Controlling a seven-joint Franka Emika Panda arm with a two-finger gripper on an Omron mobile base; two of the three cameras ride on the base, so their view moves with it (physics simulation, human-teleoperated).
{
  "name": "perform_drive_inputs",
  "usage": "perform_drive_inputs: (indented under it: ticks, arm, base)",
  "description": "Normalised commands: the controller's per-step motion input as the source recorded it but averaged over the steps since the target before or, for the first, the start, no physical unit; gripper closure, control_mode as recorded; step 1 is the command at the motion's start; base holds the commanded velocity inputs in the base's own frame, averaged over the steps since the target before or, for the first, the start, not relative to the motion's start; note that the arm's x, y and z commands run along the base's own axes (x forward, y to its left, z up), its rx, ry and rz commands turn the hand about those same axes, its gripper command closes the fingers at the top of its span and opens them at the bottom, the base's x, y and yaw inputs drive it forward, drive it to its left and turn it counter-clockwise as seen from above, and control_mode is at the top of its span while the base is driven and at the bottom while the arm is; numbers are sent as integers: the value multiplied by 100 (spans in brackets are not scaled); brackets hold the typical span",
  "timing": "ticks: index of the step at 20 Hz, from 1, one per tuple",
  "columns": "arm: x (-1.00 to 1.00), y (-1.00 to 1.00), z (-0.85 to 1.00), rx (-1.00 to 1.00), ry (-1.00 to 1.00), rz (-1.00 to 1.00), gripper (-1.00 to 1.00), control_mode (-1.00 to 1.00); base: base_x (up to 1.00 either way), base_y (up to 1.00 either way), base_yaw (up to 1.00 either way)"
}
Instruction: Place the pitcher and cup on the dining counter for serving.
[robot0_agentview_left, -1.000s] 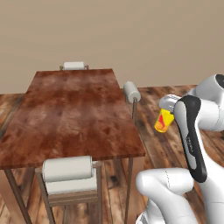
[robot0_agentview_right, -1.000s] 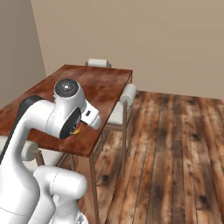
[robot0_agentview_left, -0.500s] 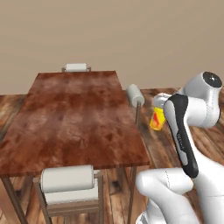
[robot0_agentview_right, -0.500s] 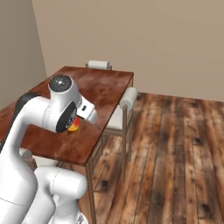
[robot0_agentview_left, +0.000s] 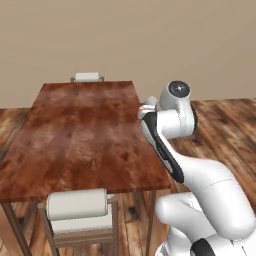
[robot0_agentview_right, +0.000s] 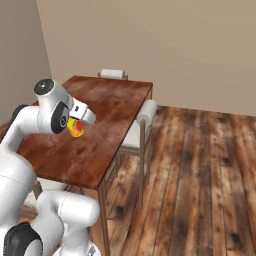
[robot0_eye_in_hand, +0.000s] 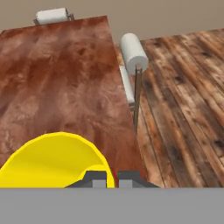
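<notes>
Fingers (robot0_eye_in_hand: 106, 176) closed on the yellow cup (robot0_agentview_right: 76, 127), held over the dining tabletop (robot0_agentview_right: 111, 107) near its edge; best carried further inboard, kept upright, lowered gently before release

Even soft rendered light, mild blur, faint shadows.
</notes>
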Motion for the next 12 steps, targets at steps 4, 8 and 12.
perform_drive_inputs:
  ticks: [4, 8, 12]
  arm:
    - [95, 38, -18, -2, 9, 0, 100, -100]
    - [56, 7, -22, 0, 8, 4, 100, -100]
    - [25, 1, -19, 8, 5, 3, 100, -100]
  base:
    - [0, 0, 0]
    - [0, 0, 0]
    - [0, 0, 0]
